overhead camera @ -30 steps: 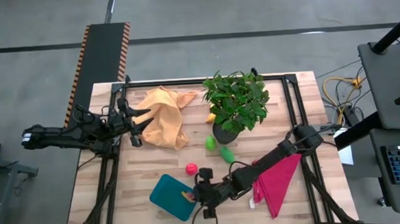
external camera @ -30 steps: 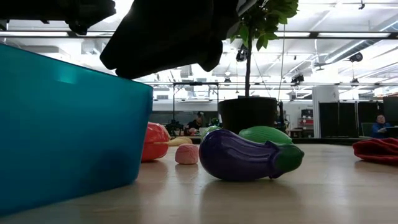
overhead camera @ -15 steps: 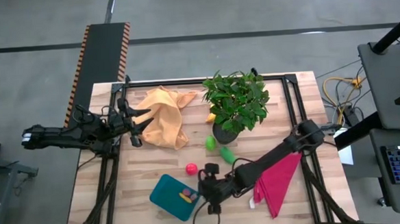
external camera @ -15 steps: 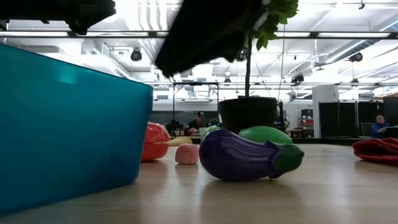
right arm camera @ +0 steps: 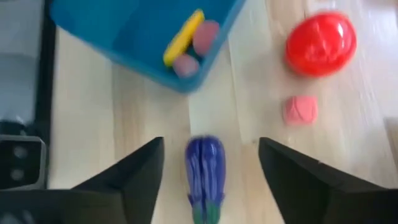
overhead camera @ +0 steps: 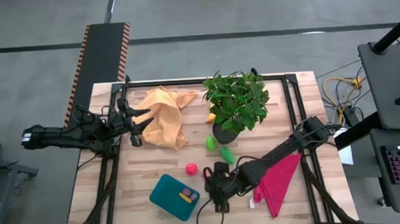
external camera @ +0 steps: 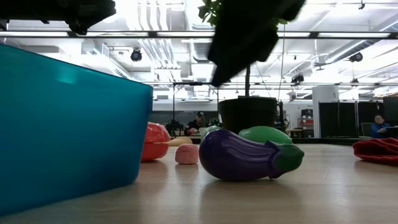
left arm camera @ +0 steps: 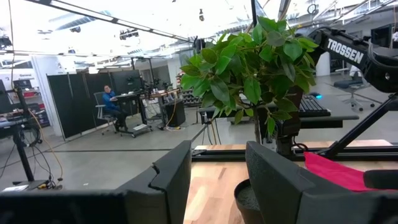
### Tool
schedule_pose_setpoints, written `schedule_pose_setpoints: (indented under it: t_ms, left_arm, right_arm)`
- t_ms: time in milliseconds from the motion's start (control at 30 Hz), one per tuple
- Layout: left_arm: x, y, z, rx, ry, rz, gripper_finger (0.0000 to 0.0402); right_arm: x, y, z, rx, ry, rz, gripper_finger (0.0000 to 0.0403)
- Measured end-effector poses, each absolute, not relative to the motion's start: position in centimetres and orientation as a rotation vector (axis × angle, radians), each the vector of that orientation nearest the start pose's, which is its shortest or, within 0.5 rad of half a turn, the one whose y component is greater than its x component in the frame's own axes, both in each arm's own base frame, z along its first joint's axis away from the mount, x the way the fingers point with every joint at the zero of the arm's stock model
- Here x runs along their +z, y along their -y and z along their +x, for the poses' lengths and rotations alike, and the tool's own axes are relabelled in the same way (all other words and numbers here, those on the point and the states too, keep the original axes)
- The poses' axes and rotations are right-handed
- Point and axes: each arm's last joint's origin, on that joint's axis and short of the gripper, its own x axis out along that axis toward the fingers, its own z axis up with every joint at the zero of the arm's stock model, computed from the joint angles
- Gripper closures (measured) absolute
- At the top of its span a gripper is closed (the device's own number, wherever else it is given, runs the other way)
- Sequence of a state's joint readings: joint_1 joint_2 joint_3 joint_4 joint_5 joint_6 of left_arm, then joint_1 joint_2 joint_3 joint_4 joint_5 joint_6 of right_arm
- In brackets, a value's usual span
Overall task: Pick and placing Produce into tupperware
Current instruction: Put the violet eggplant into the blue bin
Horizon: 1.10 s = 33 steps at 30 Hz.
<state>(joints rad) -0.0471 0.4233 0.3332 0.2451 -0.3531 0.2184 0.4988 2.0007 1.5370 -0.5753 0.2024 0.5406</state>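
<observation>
The teal tupperware [overhead camera: 171, 196] stands at the table's near middle with a yellow banana [right arm camera: 183, 37] and two pink pieces in it. My right gripper [right arm camera: 208, 180] hangs open just right of the tub, above a purple eggplant [external camera: 249, 155] that lies on its side on the wood. The fingers stand on either side of the eggplant [right arm camera: 204, 168], clear of it. A red fruit [overhead camera: 191, 169], a small pink piece [right arm camera: 300, 110] and two green pieces [overhead camera: 219, 149] lie farther back. My left gripper [overhead camera: 137, 122] waits open at the far left, beside the orange cloth.
A potted plant [overhead camera: 235, 103] stands at the far middle, just behind the green pieces. An orange-yellow cloth [overhead camera: 162, 117] lies at the far left and a magenta cloth [overhead camera: 277, 180] at the near right. Bare wood shows to the tub's left.
My right gripper has drawn away from above the tub's right end toward the table's right edge, tipping. It now hangs over the eggplant. The tub and the loose pieces have kept still.
</observation>
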Motion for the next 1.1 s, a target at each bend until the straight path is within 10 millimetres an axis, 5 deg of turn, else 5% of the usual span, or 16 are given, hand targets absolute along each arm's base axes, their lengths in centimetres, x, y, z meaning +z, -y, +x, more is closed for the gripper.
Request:
schedule_pose_setpoints:
  t_ms: [233, 1100]
  left_arm:
    - [26.4, -0.4, 12.3, 0.320, 0.117, 0.186, 0.0262]
    - [26.4, -0.4, 12.3, 0.321, 0.118, 0.185, 0.0262]
  right_arm:
    - [20.2, -20.1, 37.3, -0.022, -1.025, 0.162, 0.0116]
    - [14.4, -20.8, 37.1, -0.053, -1.081, 0.174, 0.0145]
